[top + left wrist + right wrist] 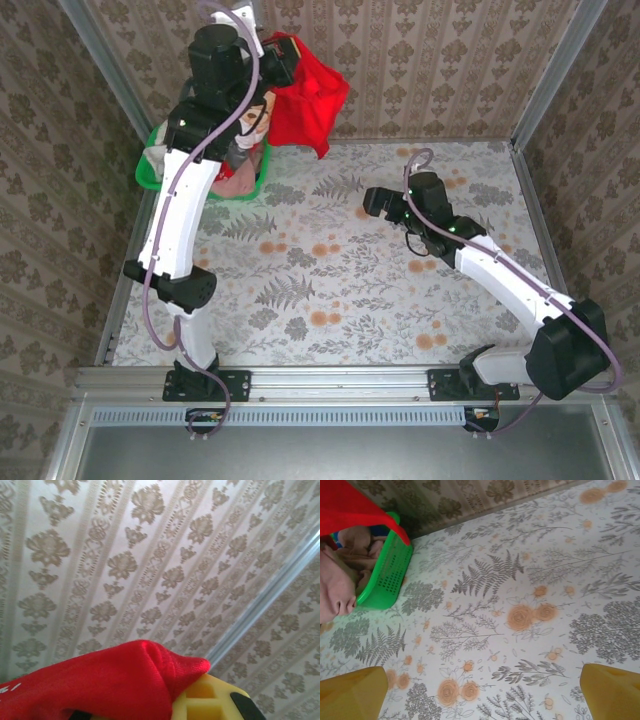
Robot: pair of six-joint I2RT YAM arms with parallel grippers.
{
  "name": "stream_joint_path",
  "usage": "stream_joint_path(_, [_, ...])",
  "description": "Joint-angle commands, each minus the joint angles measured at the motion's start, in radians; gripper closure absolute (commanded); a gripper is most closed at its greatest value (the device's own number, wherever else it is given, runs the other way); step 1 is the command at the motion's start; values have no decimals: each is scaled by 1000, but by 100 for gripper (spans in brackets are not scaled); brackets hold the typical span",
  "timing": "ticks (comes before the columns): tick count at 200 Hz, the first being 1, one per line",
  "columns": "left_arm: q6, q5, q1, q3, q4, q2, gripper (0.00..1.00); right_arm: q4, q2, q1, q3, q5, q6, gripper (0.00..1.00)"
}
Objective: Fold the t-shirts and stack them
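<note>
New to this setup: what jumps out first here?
A bright red t-shirt hangs high against the back wall, held up by the left end effector. Below it, a green basket of pinkish clothes sits at the far-left corner of the table, while the right end effector hovers open mid-table.

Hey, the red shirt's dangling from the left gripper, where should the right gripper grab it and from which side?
Grip the red shirt at its lowest hanging corner, the point drooping right of the green basket. Bring the open right gripper in from the right, over the table; the left gripper holds the top, so that corner likely hangs free.
</note>
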Motion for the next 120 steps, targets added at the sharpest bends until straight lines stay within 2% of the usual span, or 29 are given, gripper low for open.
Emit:
stream_joint_path(1, [-32,13,-37,38,99,-9,100,-45,-33,-16,3,-21,21,0])
stream_joint_path(38, [-43,-3,-93,140,107,49,100,-58,-37,-44,-7,-61,23,0])
stream_joint_path(80, [-16,-31,-107,153,166,64,100,-59,-31,-68,-5,-110,21,0])
stream_joint_path(120, [-80,56,-119,165,314,87,100,-72,-38,-72,-6,-136,20,0])
